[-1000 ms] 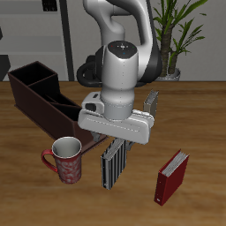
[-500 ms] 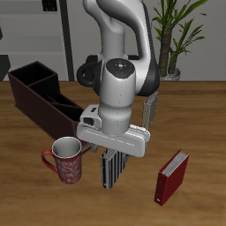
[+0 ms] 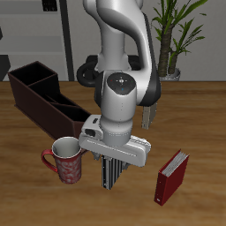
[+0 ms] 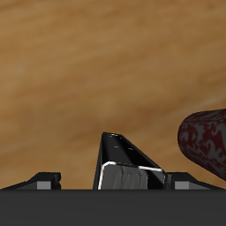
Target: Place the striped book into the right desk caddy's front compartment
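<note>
I'm working over a brown wooden table (image 3: pixel 203 106), with shelving and a potted plant (image 3: pixel 177 35) behind the arm. The striped book (image 3: pixel 112 168) stands upright near the table's front edge, between the patterned mug (image 3: pixel 65 161) and the red book (image 3: pixel 171 177). My gripper (image 3: pixel 112 161) sits directly over it, so the book lies straight below the hand, not off to any side. Its long axis runs up and down, and in the wrist view the book's top edge (image 4: pixel 128 163) shows between the finger mounts, with the mug's side (image 4: pixel 205 137) just beside it.

The right desk caddy (image 3: pixel 48 95) lies farther back, beyond the mug and well apart from the book. I judge the coming move depends on that diagonal: lift straight up first, then carry past the mug.

I cannot tell whether the fingers are spread or pressed onto the cover. In the exterior view the hand's body covers the book's upper part but the fingertips show below it, and the wrist view cuts the fingers off. A grey object (image 3: pixel 150 113) stands behind the arm, mostly hidden. The caddy's dividers are partly visible, but which bay counts as the front one is hard to make out.
</note>
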